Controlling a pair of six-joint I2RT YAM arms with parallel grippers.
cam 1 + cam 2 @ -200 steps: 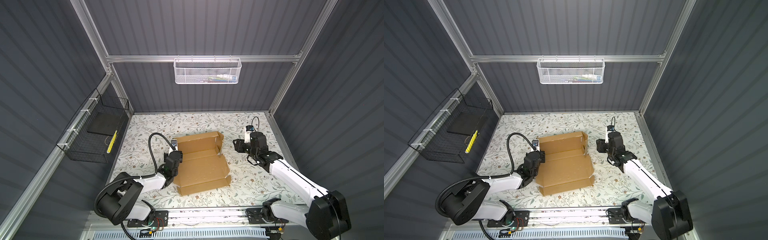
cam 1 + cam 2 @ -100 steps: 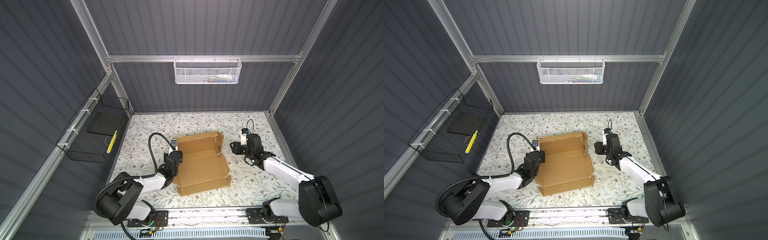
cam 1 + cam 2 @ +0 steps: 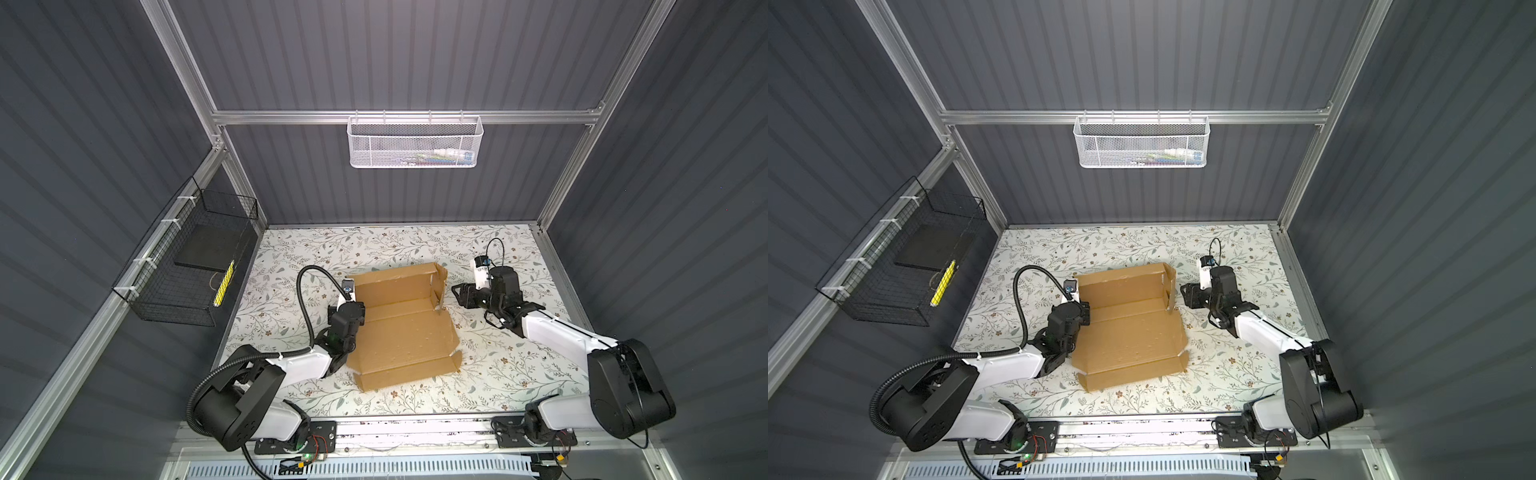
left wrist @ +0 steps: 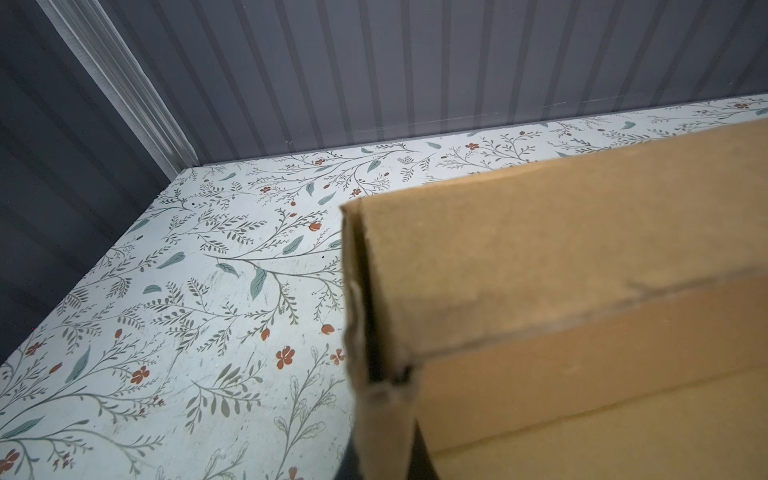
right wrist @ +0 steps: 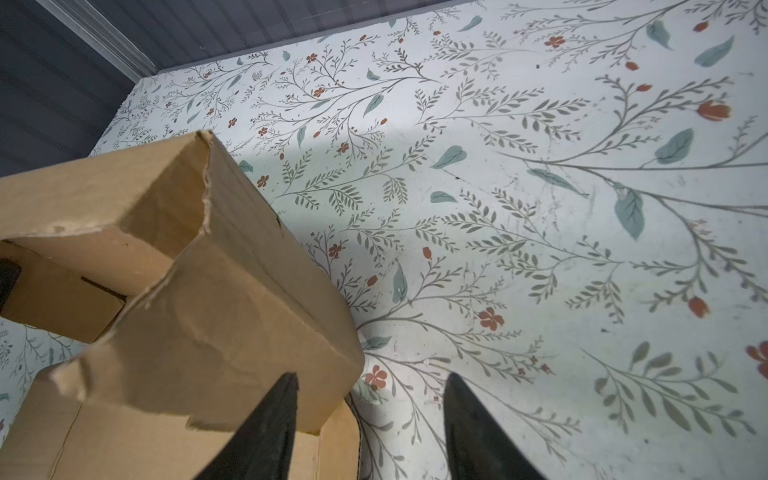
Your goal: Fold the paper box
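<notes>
Left hand (image 3: 358,312) pinches the paper box's (image 3: 405,328) left wall; right hand (image 5: 370,419) — open — beside its right flap.

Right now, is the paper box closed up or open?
Open: the paper box lies spread, far wall and right flap raised, nothing covering it.

The paper box (image 4: 561,291) hides only part of the left end effector (image 3: 360,316).
</notes>
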